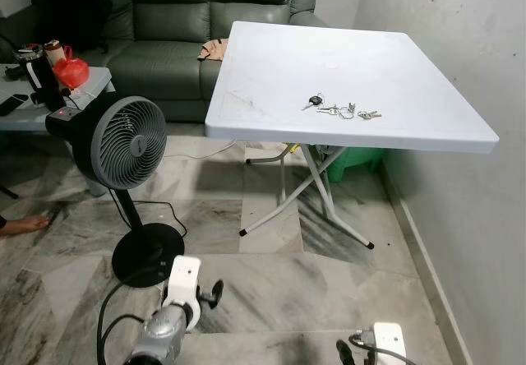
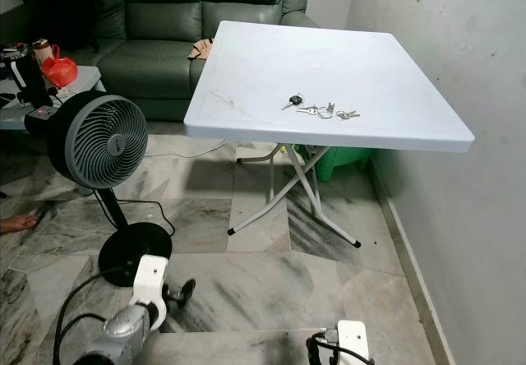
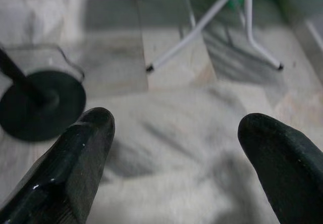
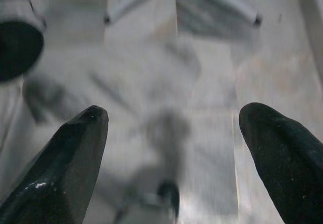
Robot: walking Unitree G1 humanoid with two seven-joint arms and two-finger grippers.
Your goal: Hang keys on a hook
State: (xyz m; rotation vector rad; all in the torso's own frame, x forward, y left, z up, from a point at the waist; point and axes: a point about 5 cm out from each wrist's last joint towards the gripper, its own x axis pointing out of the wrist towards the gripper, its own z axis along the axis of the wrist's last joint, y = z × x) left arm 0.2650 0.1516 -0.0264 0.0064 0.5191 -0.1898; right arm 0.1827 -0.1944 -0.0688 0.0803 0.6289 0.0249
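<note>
My keys (image 1: 339, 108) on the table (image 1: 271, 69) are too small to count. A person's foot (image 1: 23, 224) is cut by the edge. Beyond my left fingers (image 3: 75, 158), the floor (image 3: 171, 128) blurs.

Table (image 1: 271, 61): white top, white legs. Keys (image 1: 341, 109): silver, one black head. Fan (image 1: 119, 143): grey grille, black base. Sofa (image 1: 177, 20): dark green. Floor (image 1: 271, 283): grey-veined marble. Wall (image 1: 468, 61): off-white. Left gripper (image 3: 174, 133) and right gripper (image 4: 171, 128): black fingers
</note>
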